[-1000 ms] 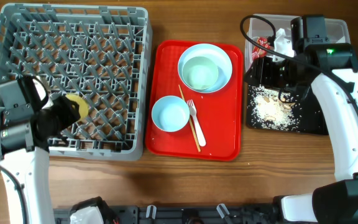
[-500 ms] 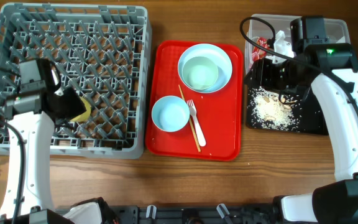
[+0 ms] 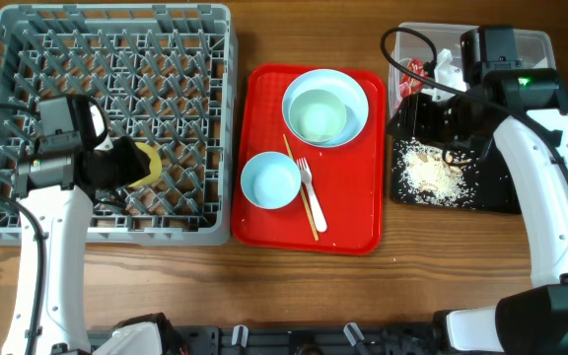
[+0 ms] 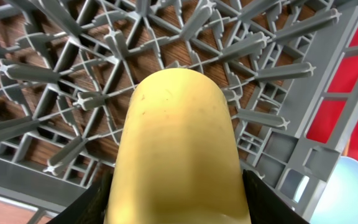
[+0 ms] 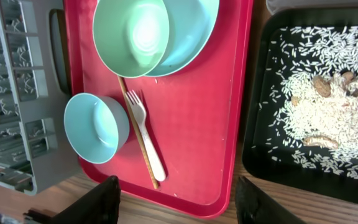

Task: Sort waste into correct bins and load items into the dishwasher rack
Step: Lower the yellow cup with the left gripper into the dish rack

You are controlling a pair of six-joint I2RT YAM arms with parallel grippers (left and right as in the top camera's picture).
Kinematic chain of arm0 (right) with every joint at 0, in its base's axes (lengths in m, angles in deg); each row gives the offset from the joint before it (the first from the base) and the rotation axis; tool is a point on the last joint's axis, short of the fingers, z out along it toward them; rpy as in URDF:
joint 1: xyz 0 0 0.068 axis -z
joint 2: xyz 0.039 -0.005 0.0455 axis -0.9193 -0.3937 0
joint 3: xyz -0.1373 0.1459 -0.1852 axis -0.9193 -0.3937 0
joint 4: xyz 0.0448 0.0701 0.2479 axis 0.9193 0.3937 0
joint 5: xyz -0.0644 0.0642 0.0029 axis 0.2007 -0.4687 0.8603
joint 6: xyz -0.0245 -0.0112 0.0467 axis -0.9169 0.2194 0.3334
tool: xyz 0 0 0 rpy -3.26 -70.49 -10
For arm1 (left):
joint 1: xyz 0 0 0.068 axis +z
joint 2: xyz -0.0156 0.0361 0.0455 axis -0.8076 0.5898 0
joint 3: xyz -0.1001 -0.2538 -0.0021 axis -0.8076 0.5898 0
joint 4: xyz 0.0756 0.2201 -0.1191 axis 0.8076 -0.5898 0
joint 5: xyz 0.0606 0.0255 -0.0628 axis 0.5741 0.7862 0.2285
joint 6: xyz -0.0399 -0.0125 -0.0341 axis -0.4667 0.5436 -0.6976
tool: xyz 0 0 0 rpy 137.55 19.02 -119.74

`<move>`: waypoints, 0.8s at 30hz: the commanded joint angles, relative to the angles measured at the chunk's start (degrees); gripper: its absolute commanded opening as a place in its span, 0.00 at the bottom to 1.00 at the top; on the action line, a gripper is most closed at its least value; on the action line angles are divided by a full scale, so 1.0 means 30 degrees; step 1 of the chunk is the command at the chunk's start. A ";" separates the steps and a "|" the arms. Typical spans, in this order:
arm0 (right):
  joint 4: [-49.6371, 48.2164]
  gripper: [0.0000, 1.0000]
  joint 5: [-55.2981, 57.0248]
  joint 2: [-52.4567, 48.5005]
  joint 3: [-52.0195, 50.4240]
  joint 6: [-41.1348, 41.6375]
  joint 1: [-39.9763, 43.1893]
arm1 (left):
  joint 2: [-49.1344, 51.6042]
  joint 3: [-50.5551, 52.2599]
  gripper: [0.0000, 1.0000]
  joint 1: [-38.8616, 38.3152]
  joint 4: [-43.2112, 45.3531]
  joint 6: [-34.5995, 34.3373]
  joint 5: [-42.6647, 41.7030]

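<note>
My left gripper (image 3: 126,166) is shut on the small yellow cup (image 3: 148,165) and holds it over the front right part of the grey dishwasher rack (image 3: 106,39). In the left wrist view the cup (image 4: 176,137) fills the middle, with the rack's pegs (image 4: 55,71) below. My right gripper (image 5: 179,208) is open and empty, above the left side of the black tray (image 3: 496,197) that holds rice crumbs (image 3: 432,175). The clear tub (image 3: 535,41) holds the white napkin (image 3: 449,67) and red wrapper (image 3: 417,69).
The red serving tray (image 3: 358,212) holds a pale green bowl (image 3: 320,116) nested in a larger pale blue dish (image 3: 355,91), a small pale blue bowl (image 3: 270,181), a white fork (image 3: 312,195) and chopsticks (image 3: 298,182). The right wrist view shows them too.
My left arm has moved right and a little toward the back of the rack with the yellow cup. My right arm has not moved.
</note>
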 commanded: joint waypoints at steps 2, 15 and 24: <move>0.0066 0.60 -0.0036 0.0219 0.0204 -0.0117 0.0036 | 0.0648 0.0160 0.04 -0.0051 0.0117 0.0095 -0.0007; 0.0138 0.60 -0.0036 0.0219 0.0204 -0.0102 0.0036 | 0.0845 0.0160 0.04 -0.0036 0.0510 -0.0321 0.2419; 0.0189 0.60 -0.0029 0.0219 0.0204 -0.0117 0.0036 | 0.1188 -0.0189 1.00 -0.0051 -0.0554 -0.0350 0.0619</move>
